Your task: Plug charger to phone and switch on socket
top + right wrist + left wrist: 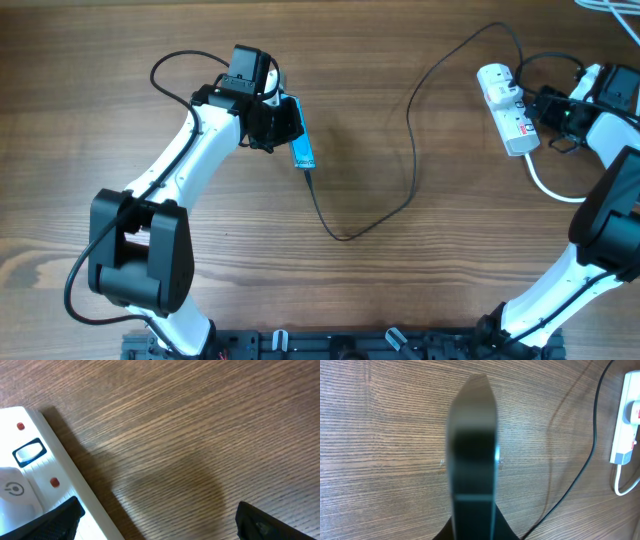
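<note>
My left gripper [283,122] is shut on the phone [303,148], which is held up off the table; its turquoise face shows in the overhead view. In the left wrist view the phone [472,450] fills the middle as a dark blurred slab. The thin black charger cable [412,150] runs from the phone's lower end across the table up to the socket [508,110], a white power strip at the right. Its plug tip sits at the phone's end; I cannot tell if it is seated. My right gripper [548,118] is open, one finger over the socket's edge [60,485], beside a rocker switch [29,452].
A thick white cord [548,188] curves from the socket's near end under my right arm. The socket also shows at the right edge of the left wrist view [626,420]. White cables lie at the far right corner [615,15].
</note>
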You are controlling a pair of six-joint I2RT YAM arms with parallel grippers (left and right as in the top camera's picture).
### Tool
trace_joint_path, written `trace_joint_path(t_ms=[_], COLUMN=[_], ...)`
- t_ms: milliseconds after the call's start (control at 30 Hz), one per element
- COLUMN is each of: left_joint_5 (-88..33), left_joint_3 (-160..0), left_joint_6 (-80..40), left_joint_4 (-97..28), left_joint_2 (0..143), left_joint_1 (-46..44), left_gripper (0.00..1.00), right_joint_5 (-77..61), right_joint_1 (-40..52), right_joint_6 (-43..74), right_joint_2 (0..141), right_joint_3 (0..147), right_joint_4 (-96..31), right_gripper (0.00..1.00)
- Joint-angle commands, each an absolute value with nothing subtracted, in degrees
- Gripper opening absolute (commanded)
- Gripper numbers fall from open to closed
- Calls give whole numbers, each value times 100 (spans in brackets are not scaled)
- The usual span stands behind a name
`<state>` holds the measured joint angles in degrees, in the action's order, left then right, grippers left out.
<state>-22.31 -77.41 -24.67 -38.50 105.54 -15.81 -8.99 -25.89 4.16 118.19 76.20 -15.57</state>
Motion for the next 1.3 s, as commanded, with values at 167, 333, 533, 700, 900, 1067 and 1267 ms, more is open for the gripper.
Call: trace_joint_path(t_ms=[167,333,533,700,900,1067,1267], left_joint_5=[-2239,-2241,-2241,-2241,-2241,-2241,-2241], left_joint_3=[-7789,-7789,-7789,-7789,-7789,-7789,-7789], left_joint_6=[-2375,-2373,-2375,-2375,-2373,-2373,-2373], left_joint_4=[-3798,-3791,-3789,-3789,-3789,-3787,-3787], left_joint_2=[10578,10578,10578,10578,10578,10578,10578], left_joint_1=[-1603,-1603,-1603,-1603,-1603,-1601,-1601], left_gripper=[8,8,8,8,7,7,4], right_joint_5=[-991,-381,-403,-1033,-1035,-1035,-729], right_joint_1=[-2349,-2217,-2217,-2217,-2217,-2217,-2283], right_joint_6=[43,3,167,150,150,152,154], right_joint_2=[11972,12022,12213,12252,12252,12254,11083], right_joint_3=[7603,7603,7603,7603,7603,7603,7620], right_joint_4=[-1328,-1435,-1509,-1772,-2045,-2156,-2510], right_gripper=[100,100,100,100,100,100,100])
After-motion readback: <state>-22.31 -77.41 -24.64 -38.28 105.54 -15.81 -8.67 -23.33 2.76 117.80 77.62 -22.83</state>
